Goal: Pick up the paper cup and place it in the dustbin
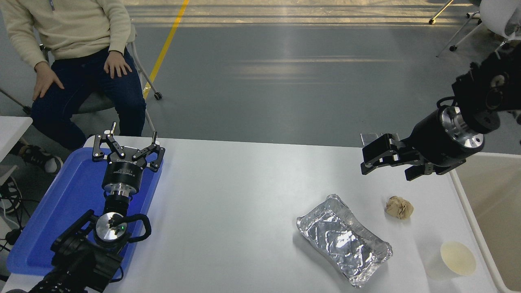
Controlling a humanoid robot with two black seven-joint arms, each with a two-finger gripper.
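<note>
The small white paper cup (452, 260) stands upright on the white table (236, 203) near its front right corner, its cream inside showing. The cream-beige dustbin (488, 203) sits just right of the table's right edge, only partly in view. My right gripper (366, 156) hangs above the table's back right part, open and empty, fingers pointing down, well behind the cup. My left gripper (128, 142) is parked over the blue tray at the left, open and empty.
A crinkled silver foil tray (344, 240) lies left of the cup. A crumpled tan paper ball (399, 207) lies behind the cup. A flat blue tray (53, 215) sits at the table's left. A person (77, 53) sits on a chair at the far left.
</note>
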